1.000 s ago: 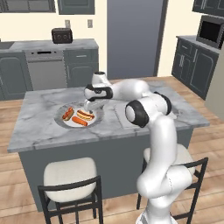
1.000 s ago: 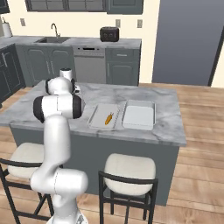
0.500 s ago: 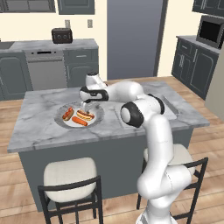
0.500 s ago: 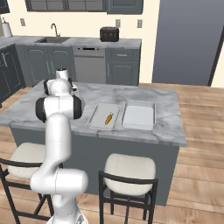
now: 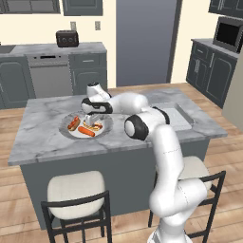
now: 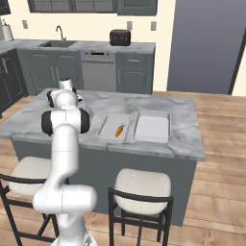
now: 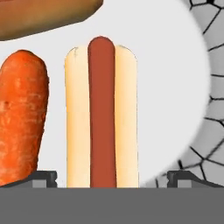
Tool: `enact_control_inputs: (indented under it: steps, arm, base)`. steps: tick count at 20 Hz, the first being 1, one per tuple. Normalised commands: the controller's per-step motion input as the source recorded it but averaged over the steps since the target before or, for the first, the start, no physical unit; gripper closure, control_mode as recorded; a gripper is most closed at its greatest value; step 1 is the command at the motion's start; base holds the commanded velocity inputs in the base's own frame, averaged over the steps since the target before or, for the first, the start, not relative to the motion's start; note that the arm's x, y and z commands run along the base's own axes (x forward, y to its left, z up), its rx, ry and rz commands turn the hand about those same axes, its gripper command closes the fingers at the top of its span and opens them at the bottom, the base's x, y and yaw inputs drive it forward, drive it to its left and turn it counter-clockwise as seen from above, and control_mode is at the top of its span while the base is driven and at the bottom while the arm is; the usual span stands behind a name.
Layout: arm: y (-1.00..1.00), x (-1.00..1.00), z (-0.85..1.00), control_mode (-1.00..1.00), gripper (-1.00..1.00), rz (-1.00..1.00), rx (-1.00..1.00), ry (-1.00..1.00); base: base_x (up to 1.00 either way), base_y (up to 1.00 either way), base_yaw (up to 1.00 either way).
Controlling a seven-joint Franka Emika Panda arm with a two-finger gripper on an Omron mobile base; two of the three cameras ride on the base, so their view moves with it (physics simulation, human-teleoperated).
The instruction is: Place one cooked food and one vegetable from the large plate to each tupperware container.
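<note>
My gripper is open, low over the large plate, its fingertips on either side of a hot dog that lies lengthwise between them. A bright orange carrot lies just left of that hot dog, and the other hot dog crosses the top left. From the left base view the gripper hangs over the plate's right half, above the hot dog. Two tupperware containers sit side by side; the left one holds a yellower carrot.
The plate's grey, black-webbed rim runs along the right of the hand view. Two stools stand at the island's near side. The marble island top has bare room left of and in front of the plate.
The hand has swung left and come down over the plate. The jaws stayed open and nothing was picked up.
</note>
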Motion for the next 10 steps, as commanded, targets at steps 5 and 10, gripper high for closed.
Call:
enact_control_inputs:
  steps: [5,10]
  arm:
    - [0.07,0.17,-0.21,-1.0,-1.0,0.09,-0.01,0.21]
    - [0.08,0.17,-0.11,-1.0,-1.0,0.03,0.0,0.14]
  base:
    - [0.0,0.0,0.0]
    - [0.0,0.0,0.0]
